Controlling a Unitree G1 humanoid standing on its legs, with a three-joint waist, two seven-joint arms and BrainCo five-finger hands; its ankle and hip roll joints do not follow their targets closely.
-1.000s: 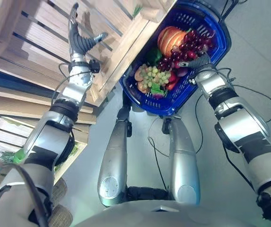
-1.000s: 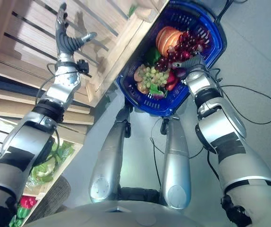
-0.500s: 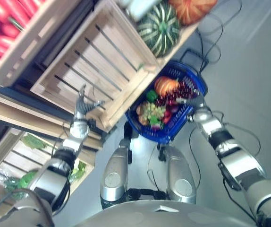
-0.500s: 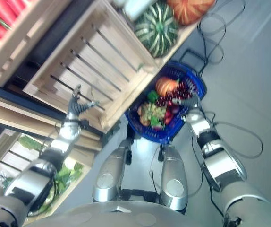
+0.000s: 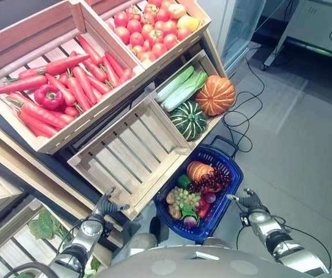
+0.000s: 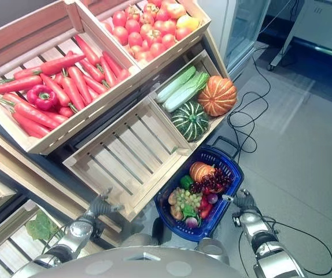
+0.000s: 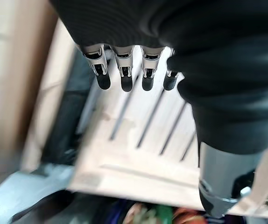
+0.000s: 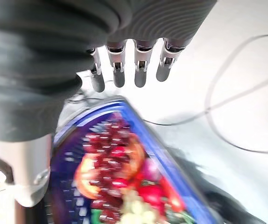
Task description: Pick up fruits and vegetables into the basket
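A blue basket point(image 5: 219, 217) stands on the floor below the shelves, holding an orange gourd point(image 5: 199, 170), red grapes point(image 5: 213, 180), green grapes point(image 5: 183, 198) and other produce. My right hand point(image 5: 248, 201) hovers open just right of the basket's rim, with nothing in it; the right wrist view shows its straight fingers point(image 8: 141, 70) above the basket's rim point(image 8: 157, 140). Lower left, my left hand point(image 5: 105, 204) is open and bare at the front corner of an empty wooden crate point(image 5: 134, 150). Its fingers point(image 7: 124, 70) stretch over the crate's slats point(image 7: 138, 121).
Slanted shelf crates hold long red carrots point(image 5: 56, 81), tomatoes point(image 5: 151, 29), and pale cucumbers point(image 5: 180, 86) with a striped green squash point(image 5: 189, 119) and an orange pumpkin point(image 5: 215, 95). Leafy greens point(image 5: 41, 226) lie in a lower crate. Cables point(image 5: 244, 110) trail on the grey floor.
The camera has swung up from the floor to the shelves, so the whole picture shifted. Both hands stay open, the right one still beside the basket.
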